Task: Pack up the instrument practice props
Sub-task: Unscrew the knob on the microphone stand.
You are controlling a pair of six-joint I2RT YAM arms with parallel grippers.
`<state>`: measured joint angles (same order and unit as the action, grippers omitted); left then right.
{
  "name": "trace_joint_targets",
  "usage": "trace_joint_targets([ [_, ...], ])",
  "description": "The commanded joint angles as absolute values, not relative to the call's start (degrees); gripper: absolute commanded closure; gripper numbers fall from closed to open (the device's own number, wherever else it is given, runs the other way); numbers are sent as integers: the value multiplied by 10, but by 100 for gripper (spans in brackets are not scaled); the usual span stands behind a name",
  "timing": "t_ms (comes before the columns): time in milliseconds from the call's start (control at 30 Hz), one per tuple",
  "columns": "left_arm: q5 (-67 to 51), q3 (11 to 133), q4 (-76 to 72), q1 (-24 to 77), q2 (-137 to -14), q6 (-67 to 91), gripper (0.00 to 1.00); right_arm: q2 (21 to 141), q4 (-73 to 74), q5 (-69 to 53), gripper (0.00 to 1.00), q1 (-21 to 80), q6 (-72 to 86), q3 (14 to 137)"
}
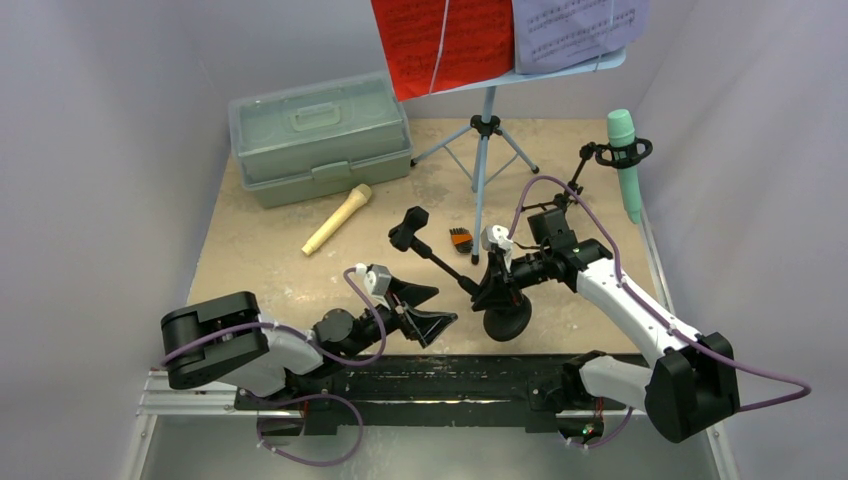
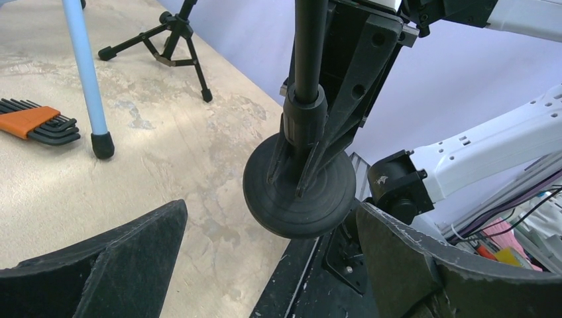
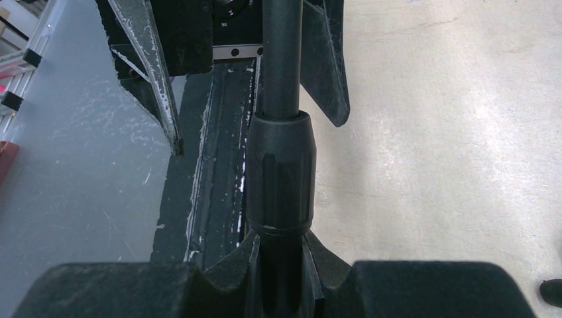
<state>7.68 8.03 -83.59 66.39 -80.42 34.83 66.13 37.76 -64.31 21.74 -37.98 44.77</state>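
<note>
On the tan worktop (image 1: 300, 270), the pale green case (image 1: 320, 135) sits closed at the far left, with the light-blue music rack (image 1: 487, 150) standing behind centre under its red sheet (image 1: 440, 40) and purple sheet (image 1: 575, 30). At the near edge, the right gripper (image 1: 497, 285) is clamped on the pole of the round-base mic holder (image 1: 507, 322), just below the ribbed collar, and the holder leans. We cannot tell whether its base touches the worktop. The left gripper (image 1: 428, 310) gapes wide beside that base, holding nothing. We judge the holder stiff and bottom-heavy. A smooth pole may swivel in the jaws, so low at the collar looks the surest hold. The teal microphone (image 1: 625, 160) stands far right, and the tan microphone (image 1: 338, 220) lies near the case. Both look light, rigid and apt to roll.
</note>
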Motion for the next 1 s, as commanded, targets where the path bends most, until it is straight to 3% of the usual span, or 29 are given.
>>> trace_joint_targets([
  [0,79,92,-981,661,-808,341,0,658,373,-680,100,216,-389,478],
  [967,83,120,-1019,661,-839,311,0,659,375,-682,100,216,-392,478],
])
